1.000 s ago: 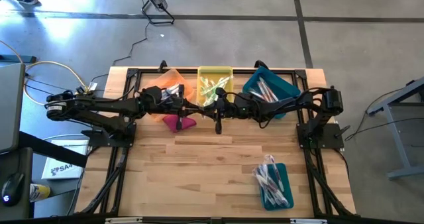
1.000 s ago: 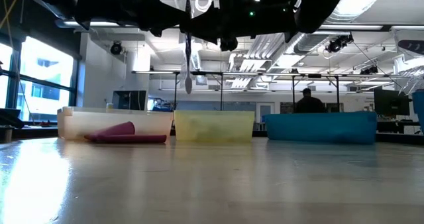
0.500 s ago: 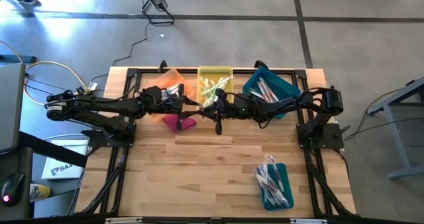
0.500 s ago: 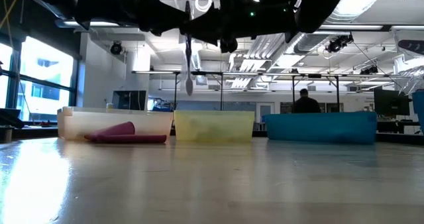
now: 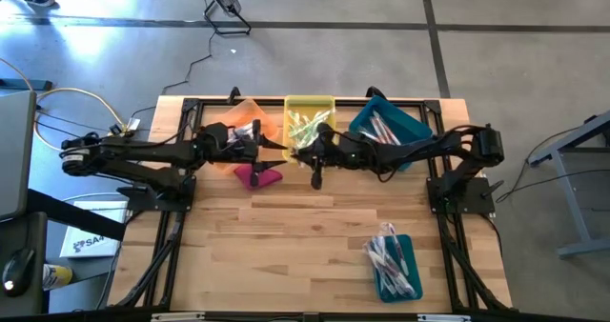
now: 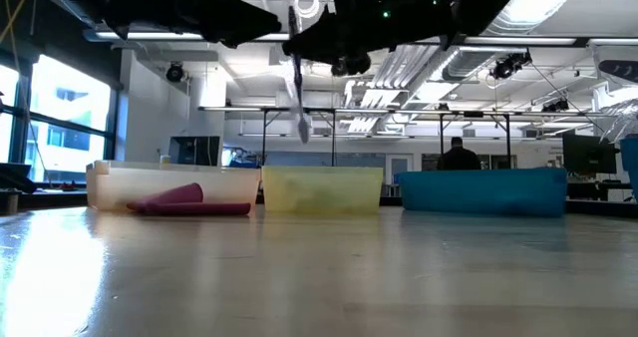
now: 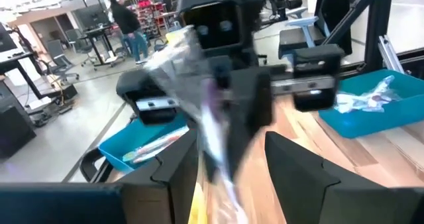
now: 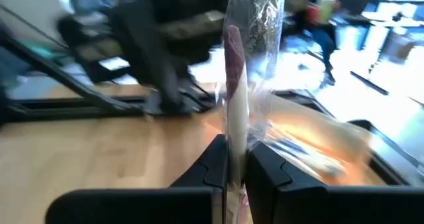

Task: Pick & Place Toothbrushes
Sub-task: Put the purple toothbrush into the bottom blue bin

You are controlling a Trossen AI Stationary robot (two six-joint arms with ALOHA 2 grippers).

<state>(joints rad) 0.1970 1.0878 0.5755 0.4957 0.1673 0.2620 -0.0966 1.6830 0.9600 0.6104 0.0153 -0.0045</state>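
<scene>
A white toothbrush [image 6: 299,96] in a clear wrapper hangs high over the table, in front of the yellow bin [image 5: 309,122]. My right gripper [image 5: 307,156], reaching in from the table's right, is shut on it. My left gripper [image 5: 276,149] comes from the left and stands open just beside it. In the left wrist view its two fingers [image 7: 173,166] stand on either side of the blurred wrapper [image 7: 211,128] with room between. More toothbrushes lie in the yellow bin, the teal bin [image 5: 386,127] and the teal tray [image 5: 396,265]. My right gripper pinches the toothbrush's white handle [image 8: 236,151] between its two fingers [image 8: 213,166], wrapper and all. The brush's dark pink head [image 8: 232,44] is far from the fingers. The toothbrush hangs below the gripper, a little tilted, its lower end [image 6: 304,130] well clear of the table.
An orange bin [image 5: 250,122] stands left of the yellow one, at the far edge. A magenta cloth lump [image 5: 257,175] lies just in front of the orange bin. The near half of the wooden table [image 5: 286,255] is bare apart from the teal tray.
My left gripper has opened and let go of the toothbrush. The toothbrush stays in my right gripper; it has shifted slightly toward the table's right and hangs tilted where it hung straight before.
</scene>
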